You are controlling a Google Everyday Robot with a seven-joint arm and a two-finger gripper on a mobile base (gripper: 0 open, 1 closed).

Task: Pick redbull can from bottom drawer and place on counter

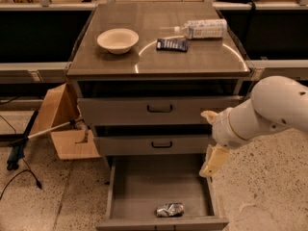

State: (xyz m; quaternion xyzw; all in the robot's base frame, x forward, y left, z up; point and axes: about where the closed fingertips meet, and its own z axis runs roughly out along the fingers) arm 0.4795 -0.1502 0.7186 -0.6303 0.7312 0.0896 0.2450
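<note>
In the camera view my gripper (213, 159) hangs just over the right wall of the open bottom drawer (154, 182), empty as far as I can see, and it is released. The redbull can (169, 209) lies on its side on that drawer's floor, close to the front edge, with nothing lying over it. Above the drawer, the counter (202, 59) carries a bowl (117, 40), a dark blue packet (172, 44) and a clear plastic bottle (202, 29); a cardboard box (62, 126) stands to the drawer's left.
</note>
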